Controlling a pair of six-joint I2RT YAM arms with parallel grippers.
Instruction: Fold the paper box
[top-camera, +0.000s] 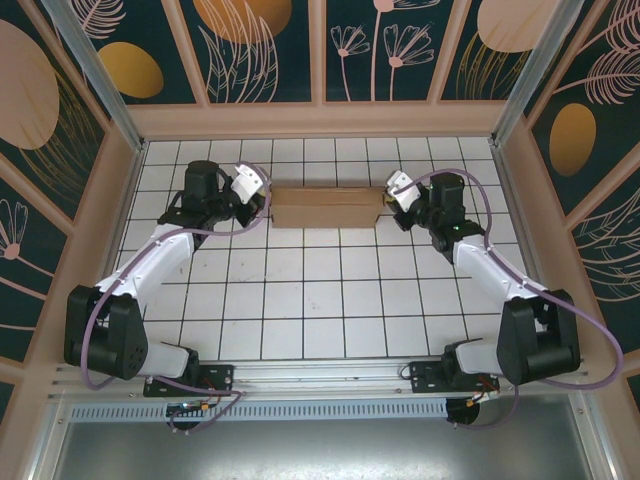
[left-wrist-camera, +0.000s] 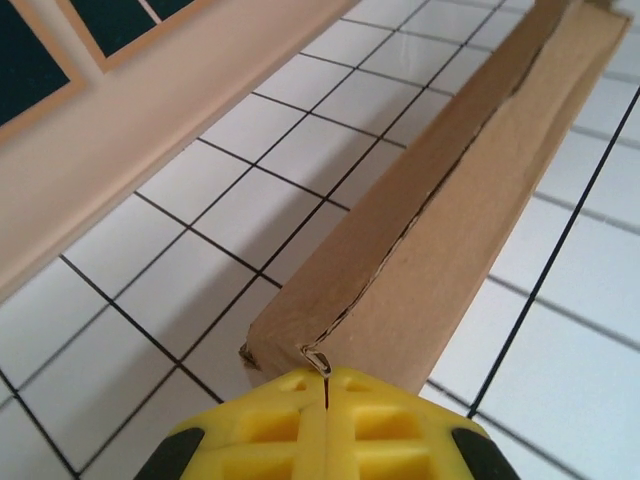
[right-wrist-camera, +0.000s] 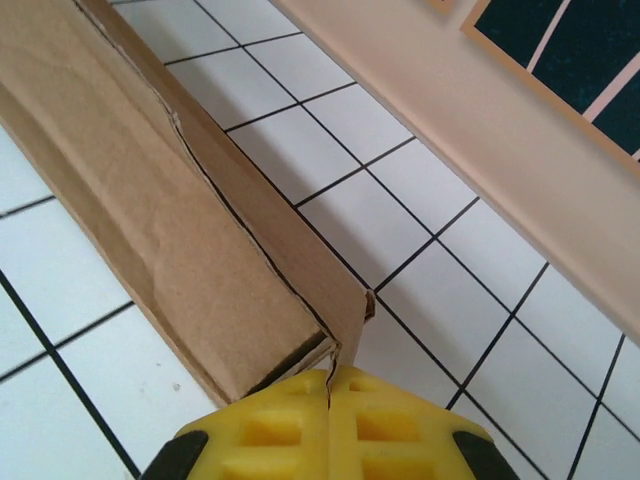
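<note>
The paper box (top-camera: 325, 208) lies at the far middle of the table (top-camera: 320, 300), close to the back wall (top-camera: 320, 120), with its long side running left to right. It looks nearly formed, a low, long brown block. From the wrist cameras its rear wall stands upright and a ragged seam runs along the top where the panels meet, so the closing is probably not finished. The left claw (left-wrist-camera: 325, 385) is at the box's left end with its yellow fingers pressed together, and the tip of the cardboard corner appears caught in the seam between them. The right claw (right-wrist-camera: 330, 385) mirrors it at the right end, fingers likewise pressed together on the end edge of the upright wall. Holding both ends at once most likely keeps the wall from springing back flat and keeps the light box from sliding while the last flaps are dealt with. Both arms reach forward and inward from their bases at the near edge. The tabletop is white with a black grid of squares, bare apart from the box. A pale wooden border rings it, and above rise dark panels (top-camera: 260, 50) painted with orange shapes and line-drawn flowers.
</note>
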